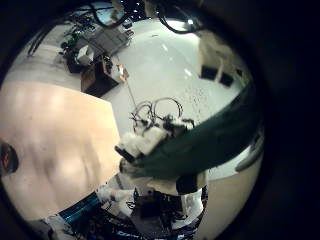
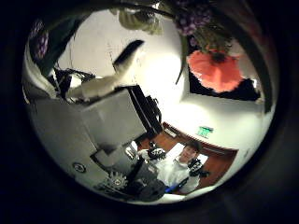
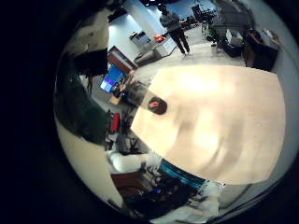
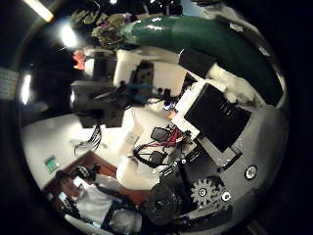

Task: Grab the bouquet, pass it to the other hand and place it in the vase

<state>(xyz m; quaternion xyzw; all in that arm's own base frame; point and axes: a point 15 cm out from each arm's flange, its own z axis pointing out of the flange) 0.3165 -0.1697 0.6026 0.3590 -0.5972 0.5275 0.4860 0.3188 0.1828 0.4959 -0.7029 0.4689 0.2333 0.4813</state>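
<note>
A bouquet of one large orange-red flower point(image 2: 217, 67) and small purple blossoms point(image 2: 194, 16), with dark green stems point(image 4: 201, 39). A pale tan wooden tabletop point(image 3: 220, 117) bearing a small dark red vase point(image 3: 157, 105).

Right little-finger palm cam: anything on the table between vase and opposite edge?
Nothing. Bare tabletop runs from the vase to that edge, per the right little finger side palm view.

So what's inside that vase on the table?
No flowers stick out of the vase on the table. Its inside is too dark to see the bottom. The bouquet is not in it yet.
</note>
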